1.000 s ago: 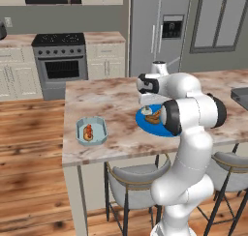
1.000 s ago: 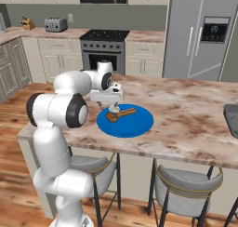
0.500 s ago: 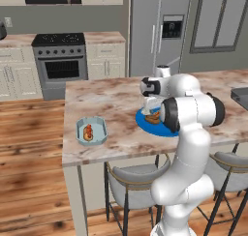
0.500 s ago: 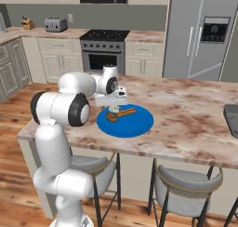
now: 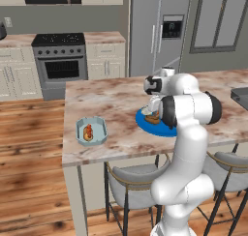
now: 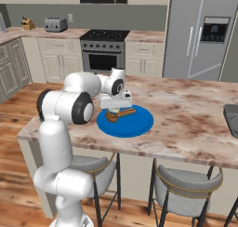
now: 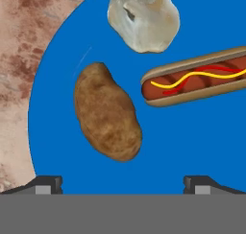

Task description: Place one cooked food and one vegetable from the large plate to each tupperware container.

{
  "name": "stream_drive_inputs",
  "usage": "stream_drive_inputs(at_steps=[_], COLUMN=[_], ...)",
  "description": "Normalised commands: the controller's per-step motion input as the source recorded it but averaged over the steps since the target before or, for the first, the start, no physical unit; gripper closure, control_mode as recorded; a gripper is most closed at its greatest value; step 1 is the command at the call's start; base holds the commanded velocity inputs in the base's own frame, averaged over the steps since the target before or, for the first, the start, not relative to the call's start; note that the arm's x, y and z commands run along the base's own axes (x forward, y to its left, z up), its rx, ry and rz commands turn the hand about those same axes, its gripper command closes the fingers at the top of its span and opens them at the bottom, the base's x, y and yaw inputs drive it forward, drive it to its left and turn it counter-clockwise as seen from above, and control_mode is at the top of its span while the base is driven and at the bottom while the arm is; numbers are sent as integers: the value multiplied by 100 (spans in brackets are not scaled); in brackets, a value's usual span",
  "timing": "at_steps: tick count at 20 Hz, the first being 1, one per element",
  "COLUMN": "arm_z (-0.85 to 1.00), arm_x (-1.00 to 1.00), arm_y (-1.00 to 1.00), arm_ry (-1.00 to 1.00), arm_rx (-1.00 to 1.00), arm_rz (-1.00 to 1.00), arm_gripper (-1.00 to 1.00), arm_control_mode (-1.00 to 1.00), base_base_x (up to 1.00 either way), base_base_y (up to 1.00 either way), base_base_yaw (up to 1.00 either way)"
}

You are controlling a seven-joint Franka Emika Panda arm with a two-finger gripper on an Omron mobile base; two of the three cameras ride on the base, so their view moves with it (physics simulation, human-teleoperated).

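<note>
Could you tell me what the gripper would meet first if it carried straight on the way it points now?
Most likely the potato on the large plate; it lies between the open gripper tips, though depth is unclear.

Potato (image 7: 107,118), hot dog (image 7: 197,82), pale lump (image 7: 143,18) on large plate (image 7: 192,142).

Hot dog (image 7: 202,82) and large plate (image 7: 192,142) run off-frame.
</note>
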Motion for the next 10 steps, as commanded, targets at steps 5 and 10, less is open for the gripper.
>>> stream_drive_inputs(at_steps=[5, 10], arm_z=[-20, -13], arm_x=[0, 0], arm_y=[8, 4], arm_ry=[0, 0], arm_rx=[3, 1], arm_rz=[9, 1], arm_gripper=[-100, -100], arm_control_mode=[-100, -100], base_base_x=[0, 0], base_base_y=[0, 0], base_base_yaw=[0, 0])
